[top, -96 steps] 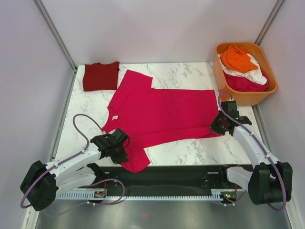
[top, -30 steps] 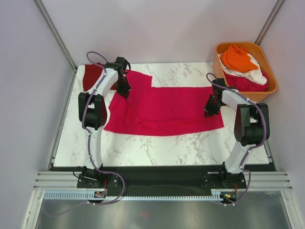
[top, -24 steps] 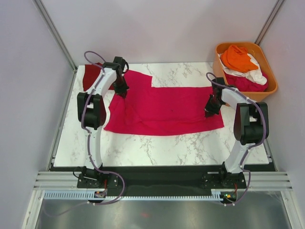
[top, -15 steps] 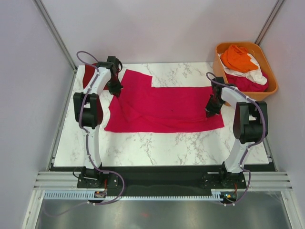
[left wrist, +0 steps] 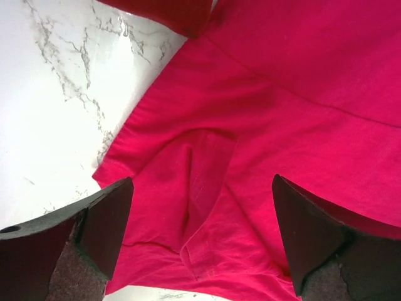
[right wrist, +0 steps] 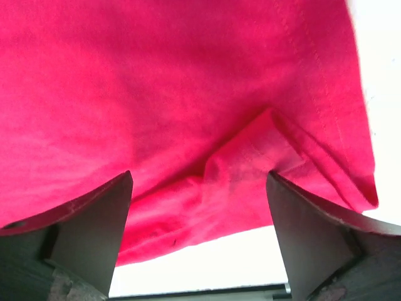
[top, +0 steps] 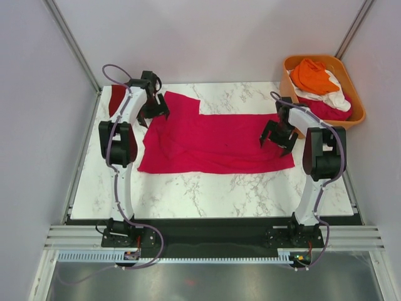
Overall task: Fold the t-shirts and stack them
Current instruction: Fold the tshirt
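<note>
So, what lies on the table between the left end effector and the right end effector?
Only the bright magenta-pink cloth t-shirt, lying flat, from the left end effector to the right end effector; the top external view shows it.

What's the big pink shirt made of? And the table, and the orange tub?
The pink shirt looks like soft, matte knit cloth, maybe cotton: it wrinkles, folds over itself and has stitched hems. The table looks like smooth white marble with grey veins, though it could be a printed surface. The orange tub looks like smooth, hard plastic: it keeps its shape and has an even rim.
</note>
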